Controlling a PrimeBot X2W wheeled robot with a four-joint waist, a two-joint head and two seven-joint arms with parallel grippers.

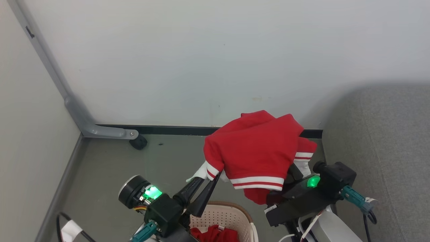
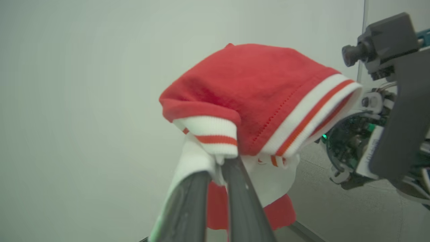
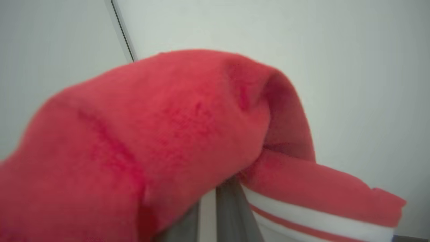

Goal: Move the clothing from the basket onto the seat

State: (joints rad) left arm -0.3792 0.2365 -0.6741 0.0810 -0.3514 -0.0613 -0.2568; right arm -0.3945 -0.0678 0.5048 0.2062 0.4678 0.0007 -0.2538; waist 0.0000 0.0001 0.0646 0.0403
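The red garment (image 1: 255, 148) hangs in the air at the centre of the head view, above the grey floor (image 1: 111, 171), left of the sofa (image 1: 379, 134) and beyond the basket (image 1: 231, 215), which sits at the bottom edge with a second red piece (image 1: 215, 233) inside it. The left gripper (image 1: 209, 177) rises from the lower left, its fingers clenched on a white cuff. The left wrist view shows that pinch closely (image 2: 218, 168), with the striped hem (image 2: 312, 114) spread toward the other arm at the right edge. The right gripper (image 1: 295, 172) reaches under the cloth from the lower right. In the right wrist view, red fabric (image 3: 151, 134) buries its fingertips (image 3: 228, 205), so its grasp cannot be told.
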